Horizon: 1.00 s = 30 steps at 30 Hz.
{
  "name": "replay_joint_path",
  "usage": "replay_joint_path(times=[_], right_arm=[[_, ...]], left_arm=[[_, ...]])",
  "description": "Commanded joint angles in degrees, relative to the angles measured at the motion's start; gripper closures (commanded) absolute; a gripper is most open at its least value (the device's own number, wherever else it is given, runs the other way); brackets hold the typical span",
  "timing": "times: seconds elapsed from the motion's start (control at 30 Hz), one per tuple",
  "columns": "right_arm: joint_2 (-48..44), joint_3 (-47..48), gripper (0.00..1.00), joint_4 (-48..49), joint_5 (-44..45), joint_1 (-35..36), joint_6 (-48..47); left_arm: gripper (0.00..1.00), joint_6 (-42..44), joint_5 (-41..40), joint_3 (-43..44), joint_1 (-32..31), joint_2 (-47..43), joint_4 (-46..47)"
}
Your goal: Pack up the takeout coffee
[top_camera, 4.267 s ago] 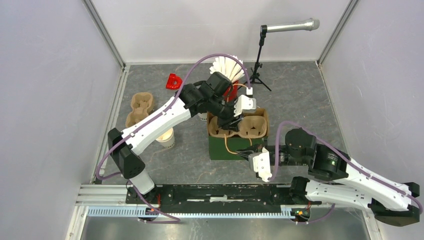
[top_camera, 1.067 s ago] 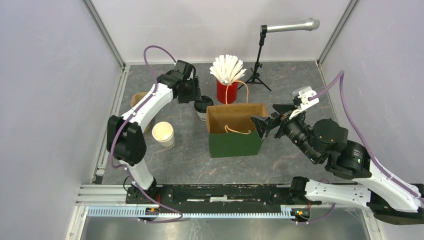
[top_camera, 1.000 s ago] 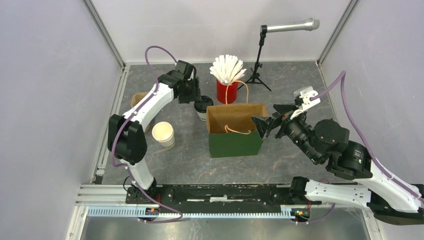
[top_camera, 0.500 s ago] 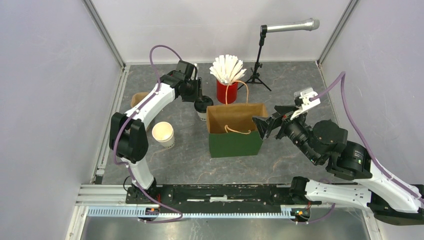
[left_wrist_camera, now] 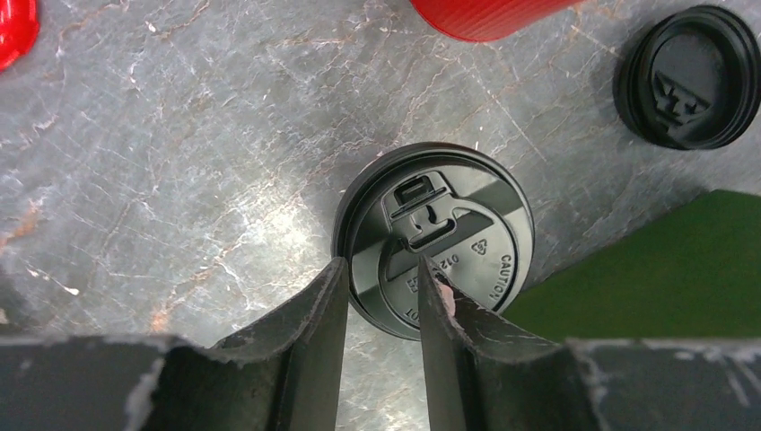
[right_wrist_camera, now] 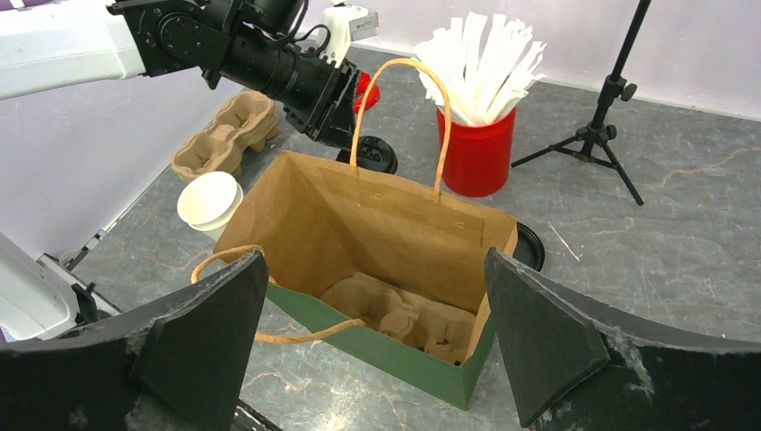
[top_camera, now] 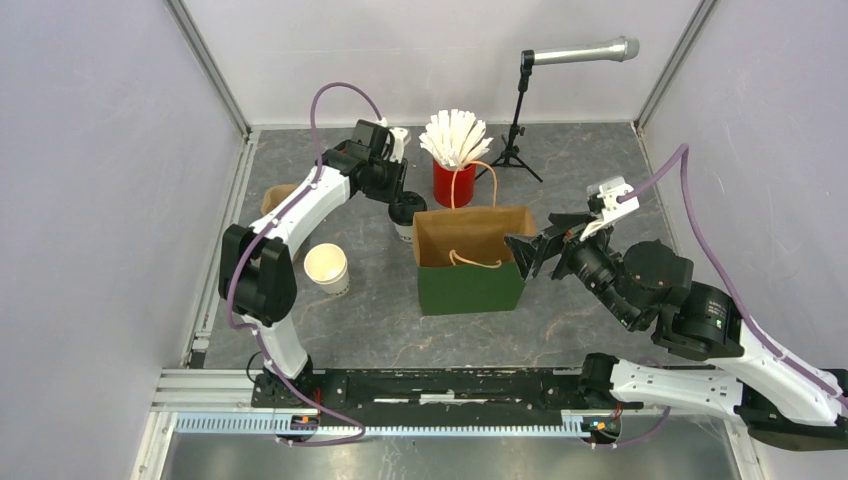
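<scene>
The right gripper [top_camera: 535, 235] hangs spread wide and empty off the right end of the green paper bag [top_camera: 470, 288]. The small white paper cup with a black plastic lid [top_camera: 405, 212] stands upright just beside the bag's far-left corner. It's straight below the left gripper [left_wrist_camera: 380, 268], fingers barely parted and pinching nothing, so I'd say this one's for the left arm.

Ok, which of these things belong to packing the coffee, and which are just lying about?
For the job: lidded cup, open cup, loose lid, green bag, carrier inside it.
Lying about: red cup of sticks, spare carrier on the table, microphone on its stand, small red object.
</scene>
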Motion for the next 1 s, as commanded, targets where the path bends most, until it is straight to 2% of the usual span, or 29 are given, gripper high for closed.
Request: replay_joint_path(times=[0.0,0.4,0.67,0.83,0.97], right_arm=[[-0.8,0.1,0.02,-0.3,1.3,0.3,1.8],[-1.5,0.2,0.02,-1.7,1.4,0.3,3.5],[-1.4,0.1,0.02,-1.6,1.3,0.3,3.5],[-1.4,0.1,0.02,-1.7,1.0,0.3,3.5],[-1.7,0.1,0.02,-1.9,0.7,0.3,4.1]], left_arm=[[0.59,10.2,2.6,0.2,0.3,-0.9,-0.2],[0.63,14.9,5.6,3.4,0.7,2.7,-3.0],[0.78,15.9,6.4,3.1,0.8,2.4,-3.2],[0.76,16.1,7.1,3.1,0.7,3.6,-3.0],[0.67,16.1,7.6,3.0,0.7,4.1,-2.4]])
